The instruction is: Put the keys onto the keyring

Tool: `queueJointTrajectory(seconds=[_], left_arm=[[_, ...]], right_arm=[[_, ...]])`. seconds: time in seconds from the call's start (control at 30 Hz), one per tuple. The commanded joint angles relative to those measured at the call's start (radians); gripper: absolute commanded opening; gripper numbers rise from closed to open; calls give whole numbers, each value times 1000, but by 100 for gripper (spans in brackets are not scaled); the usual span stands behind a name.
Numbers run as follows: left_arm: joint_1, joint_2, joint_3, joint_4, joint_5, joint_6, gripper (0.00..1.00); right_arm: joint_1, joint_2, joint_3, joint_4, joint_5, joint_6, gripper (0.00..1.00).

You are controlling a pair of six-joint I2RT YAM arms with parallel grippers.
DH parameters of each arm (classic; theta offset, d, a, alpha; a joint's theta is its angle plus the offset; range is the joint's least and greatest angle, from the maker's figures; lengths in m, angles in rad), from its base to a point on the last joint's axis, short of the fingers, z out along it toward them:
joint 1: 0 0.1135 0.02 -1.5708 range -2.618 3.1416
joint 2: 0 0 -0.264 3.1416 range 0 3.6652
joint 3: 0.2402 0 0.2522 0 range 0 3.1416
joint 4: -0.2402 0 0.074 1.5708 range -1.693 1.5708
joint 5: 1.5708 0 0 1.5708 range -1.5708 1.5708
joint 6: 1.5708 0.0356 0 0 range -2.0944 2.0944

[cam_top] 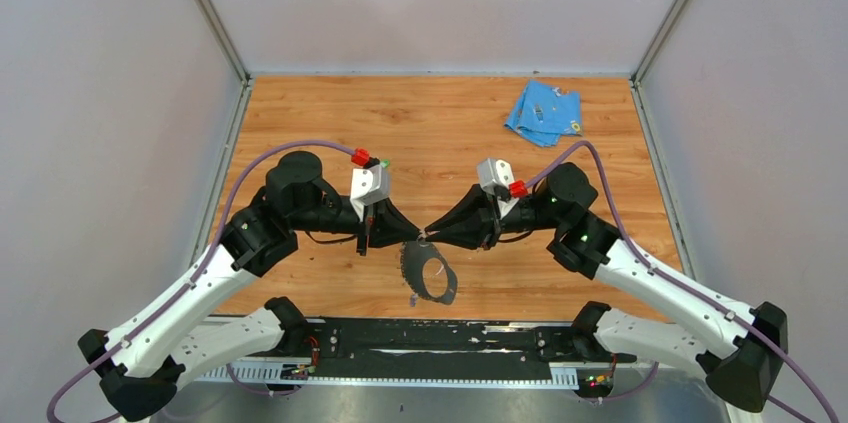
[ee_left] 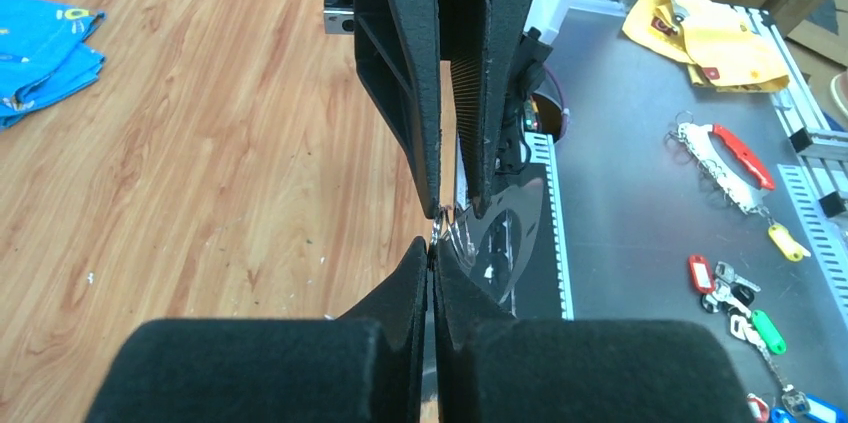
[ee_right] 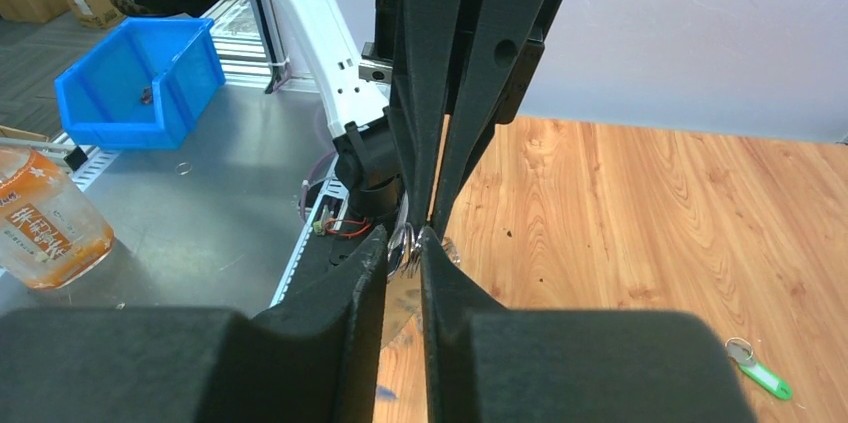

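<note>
My two grippers meet tip to tip above the near middle of the table. The left gripper [cam_top: 419, 237] [ee_left: 433, 248] is shut on thin metal wire at the top of the keyring [cam_top: 446, 289] [ee_left: 520, 215], a grey oval loop hanging below the tips. The right gripper [cam_top: 431, 233] [ee_right: 405, 239] has a narrow gap between its fingers, and small metal rings [ee_right: 404, 243] sit in that gap. A key with a green head [ee_right: 766, 379] lies on the wood to the right in the right wrist view. No blue-headed key shows on the table.
A light-blue cloth [cam_top: 543, 111] [ee_left: 40, 53] lies at the back right of the wooden table. Off the table stand a blue bin [ee_right: 140, 83], a plastic bottle [ee_right: 45, 228], a yellow bag [ee_left: 705, 33] and spare tagged keys [ee_left: 740, 303].
</note>
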Motion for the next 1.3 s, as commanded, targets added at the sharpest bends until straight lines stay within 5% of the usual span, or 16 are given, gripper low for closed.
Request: queueJointTrajectory(seconds=[0.0, 0.27, 0.6, 0.73, 0.8, 1.0, 1.2, 1.27], left_arm=[[4, 2, 18, 27, -25, 45, 0], [4, -3, 45, -31, -33, 146, 0], [4, 12, 70, -31, -114, 121, 0], [4, 16, 70, -9, -112, 94, 0], [4, 17, 71, -8, -123, 90, 0], [4, 19, 70, -8, -162, 71, 0], [4, 19, 50, 14, -191, -19, 0], [4, 19, 42, 24, -200, -59, 0]], right_arm=[[3, -29, 18, -41, -23, -22, 23], [-5, -83, 5, -119, 15, -31, 34], [-4, -147, -1, -287, 205, -62, 63], [-3, -109, 3, -312, 252, -53, 89], [1, -89, 8, -302, 270, -41, 91], [14, -39, 32, -319, 302, -27, 66], [20, -30, 24, -307, 363, -38, 5], [20, -53, 6, -283, 387, -44, 1]])
